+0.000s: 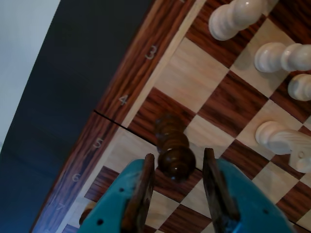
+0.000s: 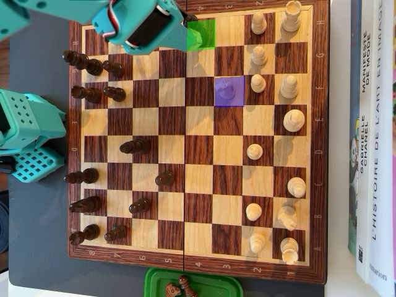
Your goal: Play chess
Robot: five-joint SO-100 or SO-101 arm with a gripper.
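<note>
Dark pawn between the gripper's spread fingers

The gripper (image 1: 177, 167) stands spread around the dark pawn (image 1: 174, 148), not visibly touching it, near the chessboard (image 1: 138, 68) edge by the numeral 4. Turned wood: probably light, rigid, smooth; best pinched below the round head.

- My wrist camera rides close above the gripper (image 1: 177, 167), looking steeply down at the chessboard (image 1: 204, 73) edge by the numbers 3 to 5.
- My overhead camera looks straight down from farther off, taking in the whole chessboard (image 2: 198, 139).
- Both share that numbered edge.
</note>
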